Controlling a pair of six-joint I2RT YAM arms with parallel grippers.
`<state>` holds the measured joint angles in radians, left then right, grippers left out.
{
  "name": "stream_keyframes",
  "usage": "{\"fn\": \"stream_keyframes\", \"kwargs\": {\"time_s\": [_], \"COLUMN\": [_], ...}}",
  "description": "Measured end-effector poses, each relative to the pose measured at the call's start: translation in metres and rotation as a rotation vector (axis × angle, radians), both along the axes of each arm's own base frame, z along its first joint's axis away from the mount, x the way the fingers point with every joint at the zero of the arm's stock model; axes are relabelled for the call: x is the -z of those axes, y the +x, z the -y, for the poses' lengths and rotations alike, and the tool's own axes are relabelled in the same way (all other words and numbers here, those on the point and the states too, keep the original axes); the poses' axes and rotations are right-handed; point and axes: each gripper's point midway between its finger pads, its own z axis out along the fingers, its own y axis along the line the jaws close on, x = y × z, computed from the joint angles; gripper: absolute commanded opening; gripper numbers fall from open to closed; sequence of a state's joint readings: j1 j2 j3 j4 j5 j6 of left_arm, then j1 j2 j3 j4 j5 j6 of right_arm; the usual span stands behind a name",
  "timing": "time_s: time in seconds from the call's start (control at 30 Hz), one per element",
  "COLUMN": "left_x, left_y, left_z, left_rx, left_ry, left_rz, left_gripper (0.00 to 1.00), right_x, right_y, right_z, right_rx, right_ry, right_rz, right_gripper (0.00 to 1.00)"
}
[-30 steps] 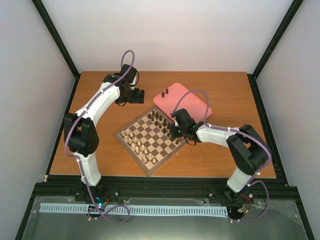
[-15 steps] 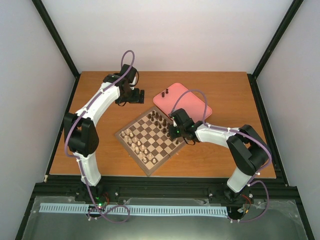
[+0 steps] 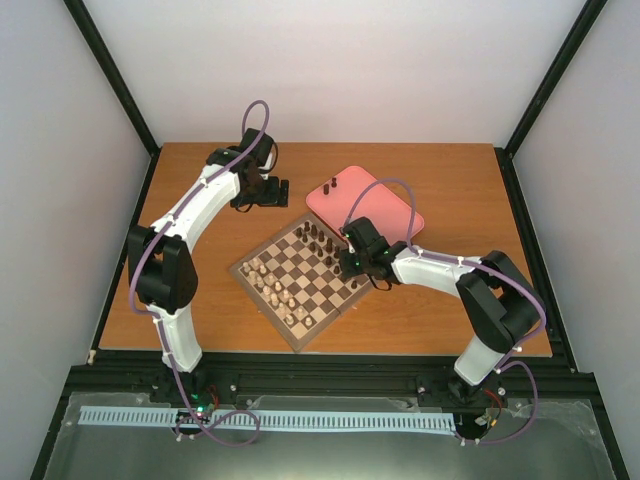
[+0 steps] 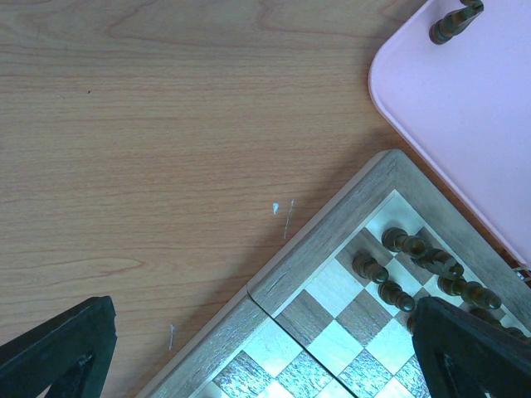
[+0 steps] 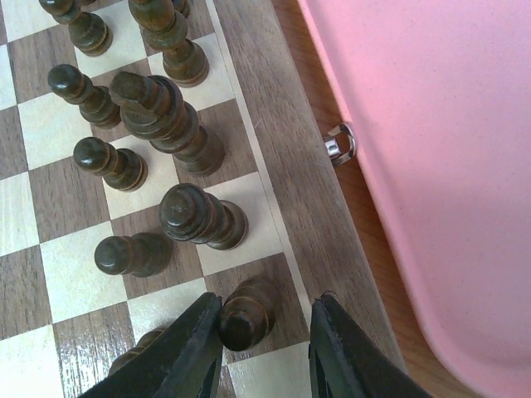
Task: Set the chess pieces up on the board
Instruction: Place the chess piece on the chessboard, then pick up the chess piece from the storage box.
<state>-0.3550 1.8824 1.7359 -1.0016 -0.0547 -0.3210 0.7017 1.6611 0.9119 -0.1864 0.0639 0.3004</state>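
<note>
**A:** Right claw status?

**B:** The right gripper (image 5: 264,336) is low over the board (image 5: 286,199), at the border strip that faces the pink tray (image 5: 431,166). Jaws are apart, straddling one dark pawn-size piece (image 5: 243,311). The finger on the board side (image 5: 195,348) is at the piece's head, touching or nearly so, can't tell which. There's a clear gap to the tray-side finger (image 5: 340,352). Not clamped.

**A:** Where's that piece sitting?

**B:** On a dark square in the outermost row, right beside the border and a bit past the metal latch (image 5: 340,143) on the board's edge. It looks upright.

**A:** And the rest of the chess pieces (image 3: 316,240)?

**B:** Most dark ones are bunched in the two rows along that same tray-side edge, towards the board's far corner. Two more dark ones (image 3: 331,186) are off the board, on the tray's far end. The pale chessmen (image 3: 272,285) line the opposite edge of the board.

**A:** Left arm?

**B:** The left gripper (image 3: 262,190) is off the board, over bare table (image 4: 149,124) just beyond the board's far-left corner. Its fingers are spread wide with nothing between them. The wrist view shows that corner, some of the dark pieces and the tray edge.

**A:** Tray versus board?

**B:** Just beside it, along the border by the latch. Can't tell if they touch.
</note>
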Motion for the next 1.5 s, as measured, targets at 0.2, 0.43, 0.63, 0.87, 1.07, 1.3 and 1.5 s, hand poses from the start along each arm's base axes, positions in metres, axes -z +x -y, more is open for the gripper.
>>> {"fn": "stream_keyframes", "kwargs": {"time_s": [0.2,0.43,0.63,0.87,1.07,1.3,1.5], "left_x": [0.0,0.0,0.0,0.0,-0.014,-0.035,-0.034], "left_y": [0.0,0.0,0.0,-0.001,0.003,0.011,0.008], "left_z": [0.0,0.0,0.0,0.002,0.006,0.01,0.011], "left_rx": [0.0,0.0,0.0,0.006,0.012,0.014,0.018], "left_ry": [0.0,0.0,-0.001,-0.01,-0.033,-0.053,-0.058], "left_rz": [0.0,0.0,0.0,-0.004,0.018,0.066,0.052], "left_gripper": [1.0,1.0,1.0,1.0,1.0,1.0,1.0], "right_x": [-0.001,-0.013,-0.031,-0.059,-0.106,-0.113,-0.086], "right_y": [0.0,0.001,0.005,0.008,0.037,0.057,0.043], "right_z": [0.0,-0.002,-0.009,-0.006,-0.009,-0.017,-0.017], "right_rx": [-0.004,-0.017,-0.05,-0.064,-0.054,-0.093,-0.137], "right_ry": [-0.003,0.009,0.021,0.002,0.033,0.013,-0.02], "right_rz": [0.0,0.021,0.044,0.074,0.134,0.117,0.009], "right_gripper": [0.31,0.42,0.45,0.54,0.5,0.48,0.47]}}
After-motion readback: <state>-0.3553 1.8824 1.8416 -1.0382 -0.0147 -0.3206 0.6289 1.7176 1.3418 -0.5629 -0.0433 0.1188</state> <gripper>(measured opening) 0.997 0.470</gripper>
